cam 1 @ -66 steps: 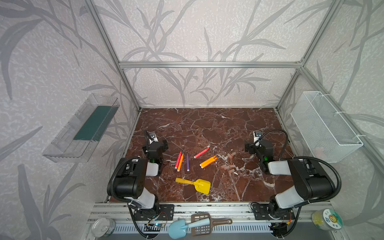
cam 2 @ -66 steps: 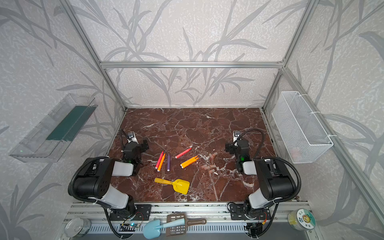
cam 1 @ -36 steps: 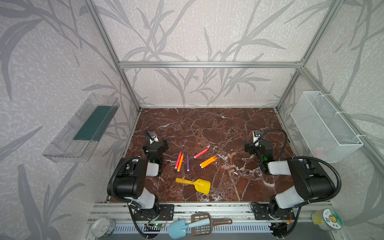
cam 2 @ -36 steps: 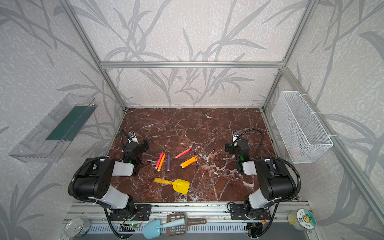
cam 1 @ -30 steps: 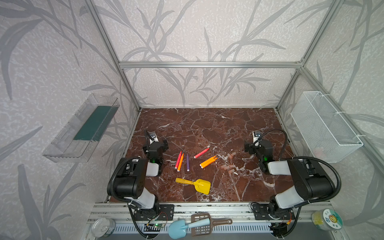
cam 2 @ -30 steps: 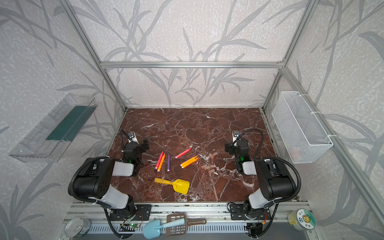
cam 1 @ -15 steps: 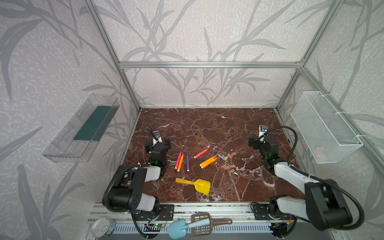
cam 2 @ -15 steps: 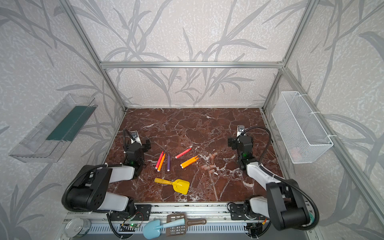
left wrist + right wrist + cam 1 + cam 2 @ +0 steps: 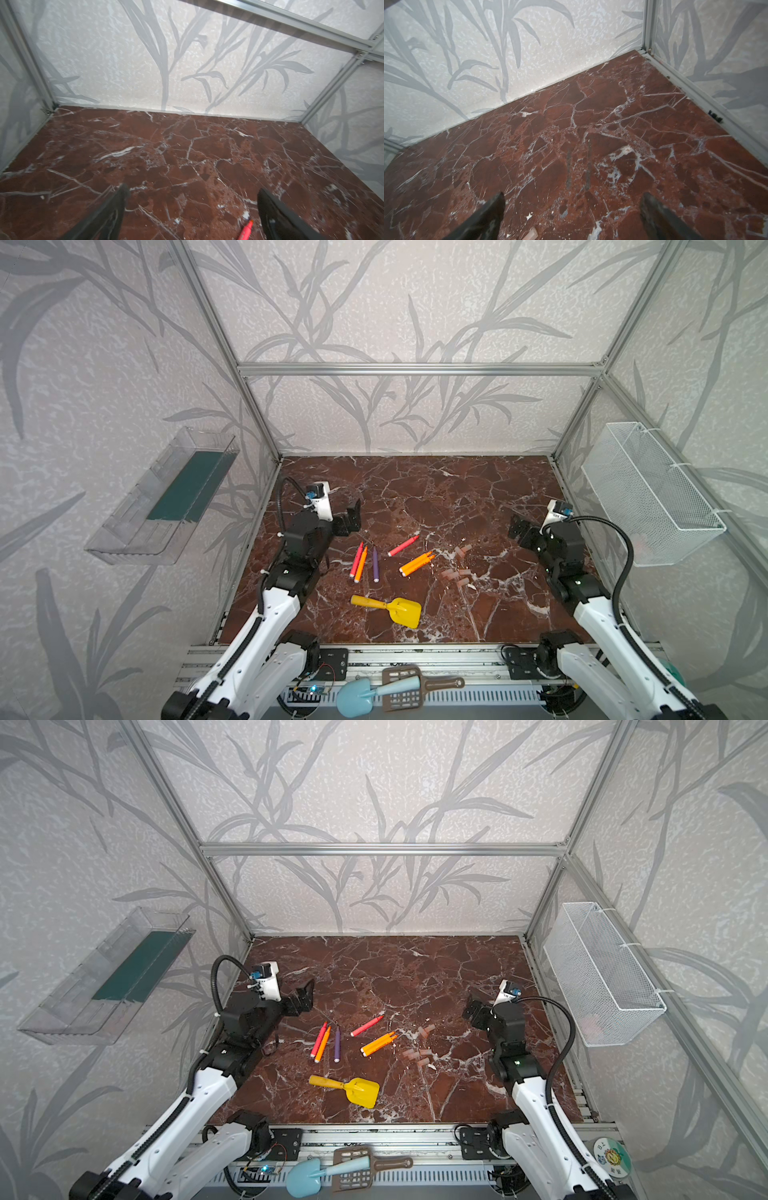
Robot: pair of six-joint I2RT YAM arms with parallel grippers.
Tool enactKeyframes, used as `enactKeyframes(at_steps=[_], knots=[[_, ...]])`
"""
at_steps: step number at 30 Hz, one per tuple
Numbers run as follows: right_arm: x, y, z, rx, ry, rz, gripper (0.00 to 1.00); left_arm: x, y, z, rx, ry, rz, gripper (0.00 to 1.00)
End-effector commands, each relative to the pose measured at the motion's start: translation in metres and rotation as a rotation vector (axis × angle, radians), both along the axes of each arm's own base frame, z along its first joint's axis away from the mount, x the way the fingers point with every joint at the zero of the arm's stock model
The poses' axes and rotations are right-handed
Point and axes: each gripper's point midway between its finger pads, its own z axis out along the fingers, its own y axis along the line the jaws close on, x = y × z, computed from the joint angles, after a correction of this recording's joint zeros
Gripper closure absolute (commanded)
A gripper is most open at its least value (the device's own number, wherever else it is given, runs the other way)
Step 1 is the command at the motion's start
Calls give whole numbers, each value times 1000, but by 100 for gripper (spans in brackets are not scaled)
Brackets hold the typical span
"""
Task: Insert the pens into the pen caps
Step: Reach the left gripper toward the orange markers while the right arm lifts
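Pens: I count six, all uncapped, flat on the middle of the worktop. A red-pink pen, an orange pen and the purple pen lie side by side. A second red-pink pen slants just behind them, and an orange pair lie touching lengthwise. Pen caps: several pale translucent tubes, loose, just right of the orange pair, between the pens and the right arm. Left jaws: spread wide, gripping nothing, near the leftmost pens; my left wrist view catches a red-pink tip beside one finger. Right jaws: spread wide, gripping nothing, apart from the caps. Yellow toy shovel: in front of the pens.
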Motion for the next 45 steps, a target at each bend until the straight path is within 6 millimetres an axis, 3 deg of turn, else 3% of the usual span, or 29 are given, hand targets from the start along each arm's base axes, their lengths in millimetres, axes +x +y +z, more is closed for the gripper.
enactKeyframes(at_steps=[1, 4, 6, 10, 14, 23, 28, 32, 37, 45], knots=[[-2, -9, -17, 8, -10, -56, 1, -18, 17, -38, -118, 157, 110, 1], [-2, -19, -43, 8, 25, -124, 1, -28, -4, -30, -137, 167, -24, 1], [2, -13, -43, -2, 65, -88, 1, -37, -11, -32, -161, 210, -68, 1], [11, -12, -50, -7, 110, -95, 1, -46, 24, -45, -222, 268, 161, 1], [11, -8, -49, -6, 97, -74, 4, -55, 25, -55, -166, 303, 144, 1], [6, 2, -44, -22, 54, -32, 4, -79, -39, -67, -163, 370, -200, 1], [6, 6, -45, -28, 66, -13, 5, -101, -64, -92, -67, 453, -292, 22], [6, 8, -45, -34, 66, -11, 5, -115, -83, -114, -5, 497, -348, 30], [7, 9, -46, -43, 79, -6, 5, -125, -120, -143, 80, 492, -418, 33], [14, 21, -44, -105, 90, 7, 6, -132, -140, -176, 292, 544, -440, 41]])
